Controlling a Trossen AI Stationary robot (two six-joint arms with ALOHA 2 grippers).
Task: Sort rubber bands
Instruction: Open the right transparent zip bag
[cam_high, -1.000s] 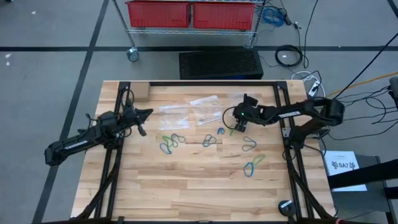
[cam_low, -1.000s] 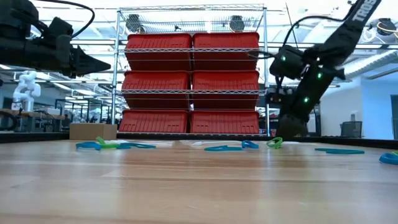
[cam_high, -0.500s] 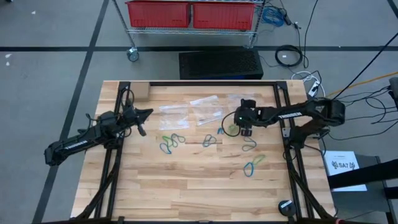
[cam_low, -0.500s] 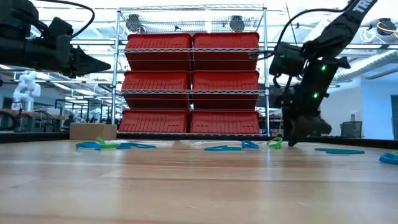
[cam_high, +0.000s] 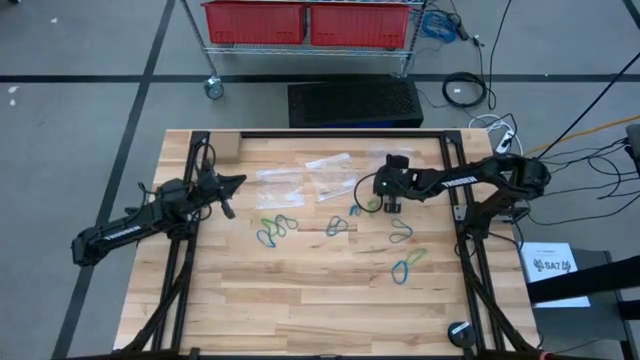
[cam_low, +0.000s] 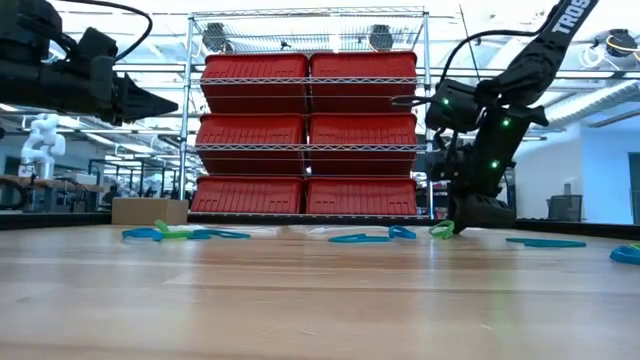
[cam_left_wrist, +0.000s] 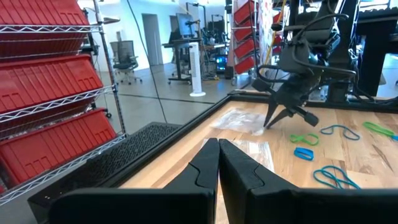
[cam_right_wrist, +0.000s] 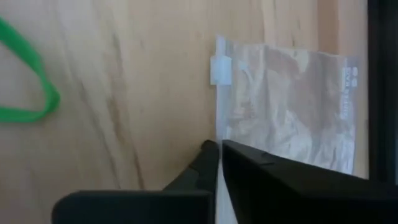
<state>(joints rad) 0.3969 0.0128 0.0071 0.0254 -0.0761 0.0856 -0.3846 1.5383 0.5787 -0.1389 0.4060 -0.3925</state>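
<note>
Blue, green and teal rubber bands (cam_high: 275, 228) lie loose across the middle of the wooden table (cam_high: 300, 310), with more at the right (cam_high: 407, 265). My right gripper (cam_high: 389, 207) is down at the table, shut at the edge of a clear bag (cam_right_wrist: 286, 106). A green rubber band (cam_right_wrist: 31, 81) lies flat just beside it, untouched. My left gripper (cam_high: 232, 186) hangs shut and empty above the table's left part, well clear of the bands. My right gripper has its shut fingertips (cam_right_wrist: 211, 155) on the clear bag's zip edge (cam_right_wrist: 217, 124), a little below the bag's white slider. The fingers come steeply from above. The bag lies flat on the table. How many layers sit between the tips cannot be seen.
Other clear bags (cam_high: 280, 183) (cam_high: 330, 160) lie flat toward the far edge. A small cardboard box (cam_high: 228, 147) stands at the far left corner. A wire shelf with red bins (cam_low: 305, 130) stands beyond the table. Bare wood fills the near half.
My right gripper has shifted slightly toward the table's left edge, settled low beside the green band, turned at the wrist and shut at the bag's edge. The bands have stayed where they were.
</note>
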